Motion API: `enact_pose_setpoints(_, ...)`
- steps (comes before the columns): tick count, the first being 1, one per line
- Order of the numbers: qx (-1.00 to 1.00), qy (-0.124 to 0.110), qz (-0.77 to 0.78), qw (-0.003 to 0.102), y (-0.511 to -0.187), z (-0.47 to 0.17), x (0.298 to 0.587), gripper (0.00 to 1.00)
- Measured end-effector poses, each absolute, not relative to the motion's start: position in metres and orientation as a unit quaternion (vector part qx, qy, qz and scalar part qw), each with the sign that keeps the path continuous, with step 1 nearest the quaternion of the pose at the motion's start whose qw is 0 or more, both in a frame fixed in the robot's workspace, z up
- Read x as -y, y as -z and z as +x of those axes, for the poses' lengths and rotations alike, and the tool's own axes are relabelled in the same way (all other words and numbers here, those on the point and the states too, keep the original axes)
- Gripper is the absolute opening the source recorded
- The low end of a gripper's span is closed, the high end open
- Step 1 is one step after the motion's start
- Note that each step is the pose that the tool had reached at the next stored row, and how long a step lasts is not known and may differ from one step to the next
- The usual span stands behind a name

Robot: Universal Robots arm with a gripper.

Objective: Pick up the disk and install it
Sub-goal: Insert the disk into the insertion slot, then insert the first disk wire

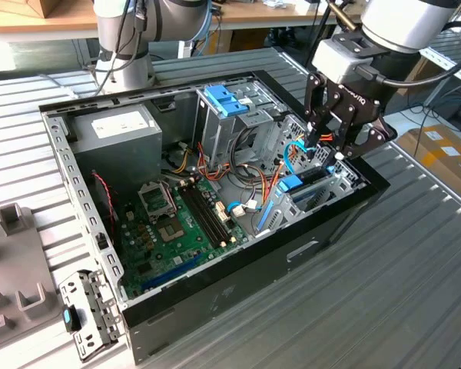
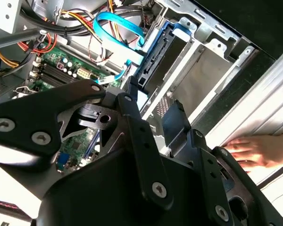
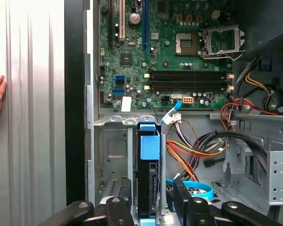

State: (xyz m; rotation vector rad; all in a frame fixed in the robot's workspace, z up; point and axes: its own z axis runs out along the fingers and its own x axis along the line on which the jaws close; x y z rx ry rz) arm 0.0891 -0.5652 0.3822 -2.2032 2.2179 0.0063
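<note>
Straddling the disk (image 3: 149, 146), on edge in the drive cage (image 3: 111, 150), with jaws open, gripping nothing; probably best kept centred and square, clear of the cables (image 3: 193, 153) alongside.

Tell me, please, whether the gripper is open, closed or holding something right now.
Gripper: open and holding nothing, with its fingers apart on either side of the disk, which stands in its bay.
</note>
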Motion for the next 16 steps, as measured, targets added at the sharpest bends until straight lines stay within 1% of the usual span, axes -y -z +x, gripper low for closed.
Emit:
enact_pose_setpoints(4, -0.709, -0.002, -0.705, 0.008, -0.373, 0.088, 0.564, 0.48)
enact_pose_setpoints(16, -0.709, -0.001, -0.705, 0.007, -0.366, 0.087, 0.562, 0.48)
